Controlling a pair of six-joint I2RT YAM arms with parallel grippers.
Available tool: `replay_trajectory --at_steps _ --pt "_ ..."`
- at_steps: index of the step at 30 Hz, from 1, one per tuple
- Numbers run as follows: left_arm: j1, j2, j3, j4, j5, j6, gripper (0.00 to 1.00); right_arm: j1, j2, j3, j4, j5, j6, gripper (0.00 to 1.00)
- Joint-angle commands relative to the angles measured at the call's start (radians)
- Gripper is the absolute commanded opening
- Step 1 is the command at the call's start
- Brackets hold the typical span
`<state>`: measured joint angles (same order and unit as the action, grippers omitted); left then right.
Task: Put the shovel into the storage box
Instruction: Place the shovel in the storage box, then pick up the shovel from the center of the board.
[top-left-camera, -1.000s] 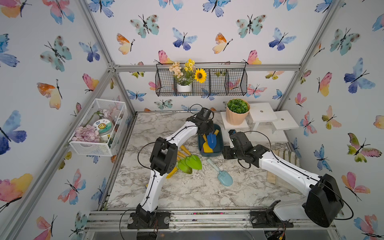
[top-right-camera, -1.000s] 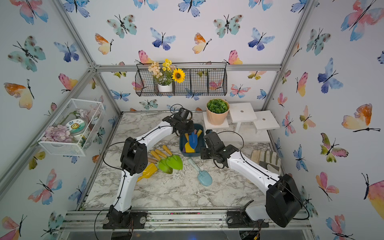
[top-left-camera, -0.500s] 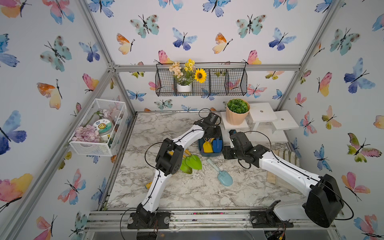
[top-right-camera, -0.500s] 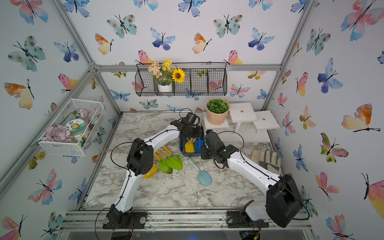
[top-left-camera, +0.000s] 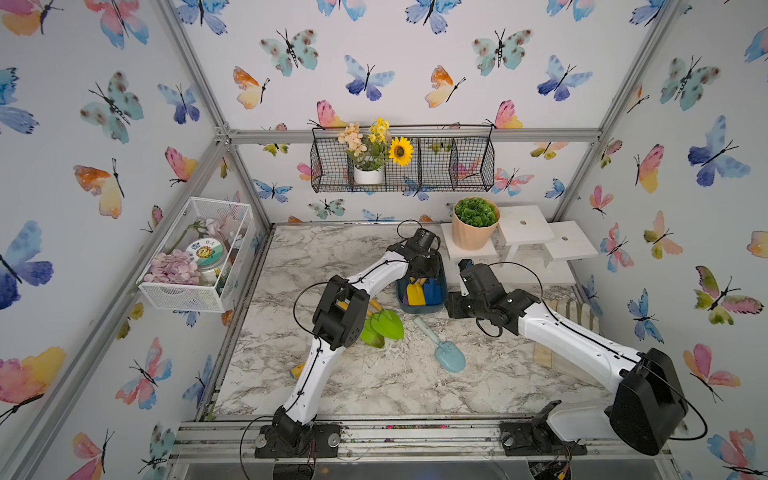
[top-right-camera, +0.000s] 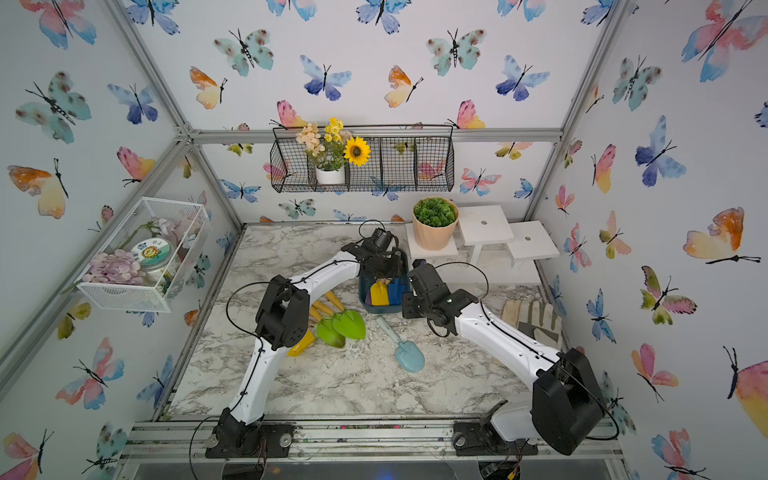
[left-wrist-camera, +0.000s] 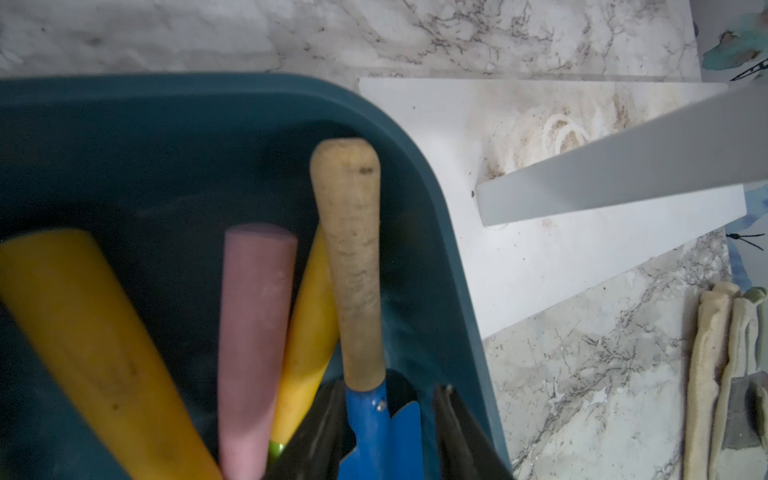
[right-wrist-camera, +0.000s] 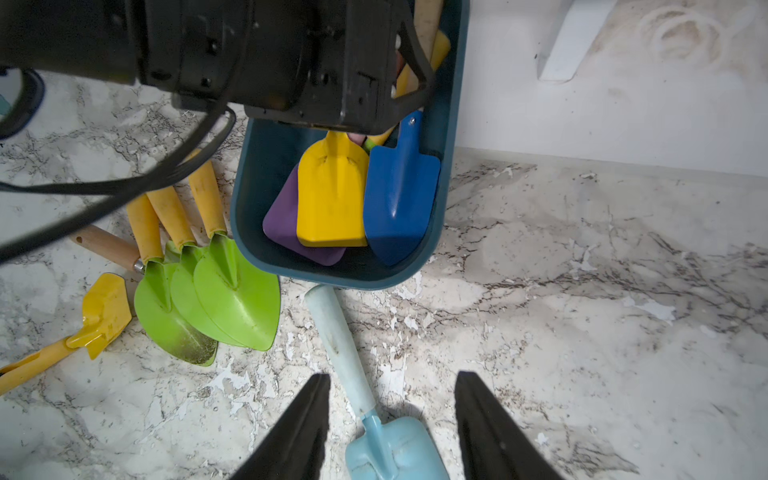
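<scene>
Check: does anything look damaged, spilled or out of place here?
Yes. The marble tabletop is chipped and flaking around the light blue shovel, which lies just outside the storage box. The white stand base shows brown dirt stains.

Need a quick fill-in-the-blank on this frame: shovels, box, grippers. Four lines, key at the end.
1. In the storage box, the purple shovel lies under the ____.
2. The left gripper straddles the neck of the ____.
3. The light blue shovel lies outside the box, on the ____.
4. Above it, the right gripper has its jaws ____.
Missing: yellow shovel; blue shovel; table; open.
</scene>
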<state>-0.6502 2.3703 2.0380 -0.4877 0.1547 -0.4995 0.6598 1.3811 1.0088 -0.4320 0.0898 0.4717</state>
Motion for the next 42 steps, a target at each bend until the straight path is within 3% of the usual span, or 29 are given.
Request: replay_trajectory --at_steps 1,6,20,28,42 --pt "-0.002 -0.058 -0.036 0.007 -0.019 0.015 0.44 -0.005 0.006 -0.003 -0.003 0.021 0.009 0.54" --pt "-0.001 -0.158 -0.117 0.02 -0.024 0.026 0.44 -0.006 0.015 0.008 0.007 0.002 -0.006 0.54" --pt "0.025 -0.535 -0.512 0.116 0.012 0.029 0.45 -0.006 0.058 0.054 0.072 -0.16 -0.075 0.57" --pt "0.06 -0.717 -0.718 0.148 0.05 0.021 0.52 -0.006 0.095 0.068 0.083 -0.251 -0.112 0.58" --pt "0.09 -0.966 -1.015 0.149 0.086 0.031 0.54 -0.005 0.156 0.038 0.044 -0.25 -0.149 0.57"
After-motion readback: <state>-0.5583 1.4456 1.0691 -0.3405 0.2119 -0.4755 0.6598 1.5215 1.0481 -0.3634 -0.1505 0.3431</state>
